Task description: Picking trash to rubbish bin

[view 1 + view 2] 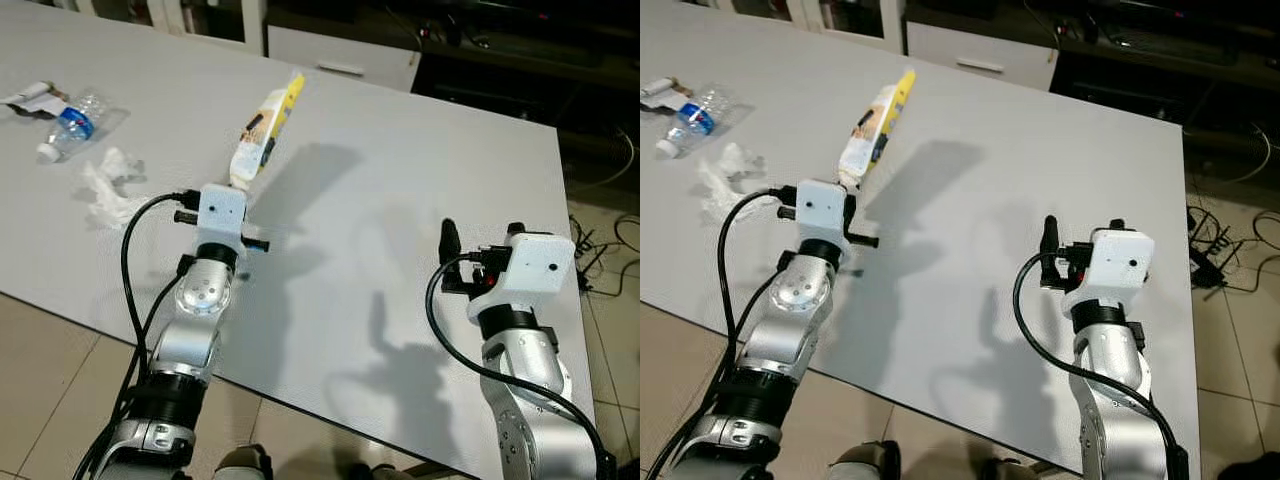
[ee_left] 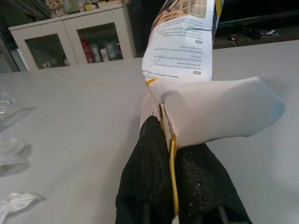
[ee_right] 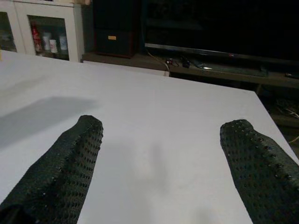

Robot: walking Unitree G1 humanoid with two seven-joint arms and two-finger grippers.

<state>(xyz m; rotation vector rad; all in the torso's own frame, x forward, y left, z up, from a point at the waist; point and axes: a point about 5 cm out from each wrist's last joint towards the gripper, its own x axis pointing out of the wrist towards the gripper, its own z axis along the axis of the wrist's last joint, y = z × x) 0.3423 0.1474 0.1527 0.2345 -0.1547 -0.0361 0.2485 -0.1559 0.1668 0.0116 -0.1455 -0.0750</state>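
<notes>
A white and yellow cardboard box (image 1: 262, 132) is held up above the grey table (image 1: 400, 230), slanting away from me. My left gripper (image 2: 169, 149) is shut on its lower edge, the black fingers (image 2: 149, 172) pinching the yellow seam. On the table's far left lie a crushed clear plastic bottle (image 1: 72, 124) with a blue label, a crumpled white tissue (image 1: 108, 185) and a small wrapper (image 1: 32, 97). My right gripper (image 3: 163, 158) hovers open over bare table at the right, its fingers (image 3: 70, 163) wide apart with nothing between them.
The table's near edge runs diagonally past both arms, with tiled floor (image 1: 50, 380) below. A white cabinet (image 1: 345, 55) and a dark TV stand (image 3: 210, 51) stand beyond the far edge. Cables (image 1: 600, 250) lie on the floor at the right.
</notes>
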